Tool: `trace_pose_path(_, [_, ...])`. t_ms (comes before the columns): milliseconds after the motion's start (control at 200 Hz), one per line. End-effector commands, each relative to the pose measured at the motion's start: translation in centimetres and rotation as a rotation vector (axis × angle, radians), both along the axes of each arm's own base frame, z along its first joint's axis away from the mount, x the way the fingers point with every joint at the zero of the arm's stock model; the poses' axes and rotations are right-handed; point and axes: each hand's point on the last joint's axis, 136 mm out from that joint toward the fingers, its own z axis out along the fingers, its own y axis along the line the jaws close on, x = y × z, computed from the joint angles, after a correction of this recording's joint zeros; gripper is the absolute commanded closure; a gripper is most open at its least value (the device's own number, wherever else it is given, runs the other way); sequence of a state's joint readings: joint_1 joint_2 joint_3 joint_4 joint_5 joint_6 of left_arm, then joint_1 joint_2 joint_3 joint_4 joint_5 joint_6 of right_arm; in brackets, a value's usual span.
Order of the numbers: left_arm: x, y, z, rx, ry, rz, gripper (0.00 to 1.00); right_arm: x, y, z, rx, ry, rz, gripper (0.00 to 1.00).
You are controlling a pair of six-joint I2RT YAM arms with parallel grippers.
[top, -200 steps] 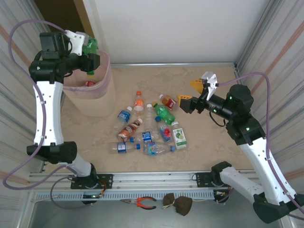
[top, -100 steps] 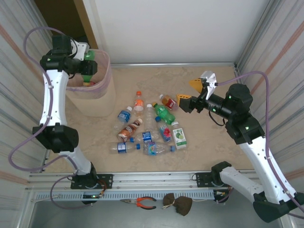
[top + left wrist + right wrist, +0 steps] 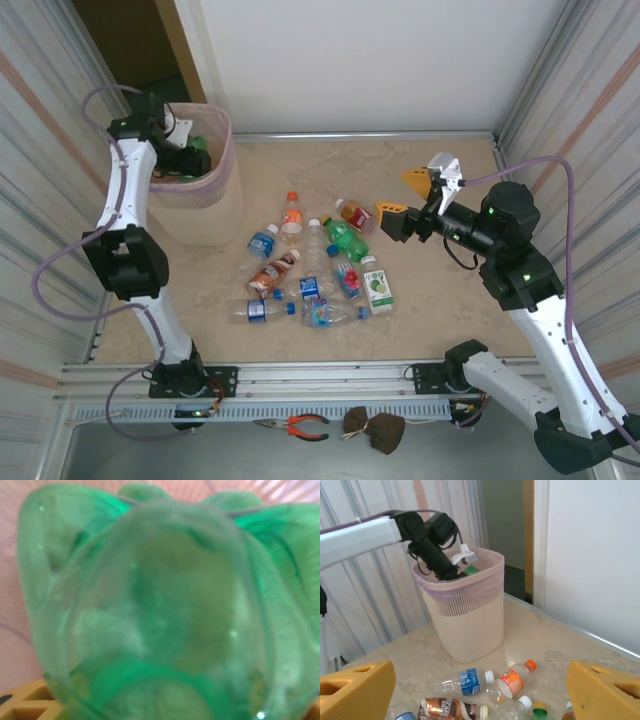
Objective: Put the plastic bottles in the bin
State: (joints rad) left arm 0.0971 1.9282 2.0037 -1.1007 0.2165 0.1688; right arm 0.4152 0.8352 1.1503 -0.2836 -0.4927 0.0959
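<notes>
A: Well, how far along?
B: My left jaws clamp a green bottle [image 3: 198, 147] inside the bin [image 3: 226, 150]. My right jaws gape, empty. Roughly a dozen bottles [image 3: 309, 287] wait on the worktop [image 3: 450, 300].

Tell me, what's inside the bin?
The left claw reaches into the bin, gripping a green bottle. Its arm and the pink bag hide whatever lies deeper.
</notes>
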Motion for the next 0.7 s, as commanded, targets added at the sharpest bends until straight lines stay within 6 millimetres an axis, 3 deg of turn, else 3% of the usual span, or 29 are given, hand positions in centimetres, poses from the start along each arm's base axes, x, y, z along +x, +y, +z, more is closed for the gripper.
trace_pose_path(0, [-0.4, 0.3, -2.2, -0.015, 0.066, -0.005, 0.38, -0.5, -0.2, 0.4, -0.005, -0.031, -0.006, 0.13])
trace_pose_path(301, [-0.1, 0.3, -7.6, -0.067, 0.178, -0.001, 0.35, -0.4, -0.2, 0.1, -0.012, -0.026, -0.009, 0.13])
trace_pose_path(441, [-0.3, 0.2, -9.1, -0.081, 0.208, 0.002, 0.33, -0.4, -0.3, 0.0, -0.015, -0.025, -0.013, 0.13])
trace_pose_path(691, [-0.1, 0.4, -7.9, -0.065, 0.167, 0.01, 0.21, -0.5, -0.5, 0.2, -0.022, -0.031, -0.023, 0.13])
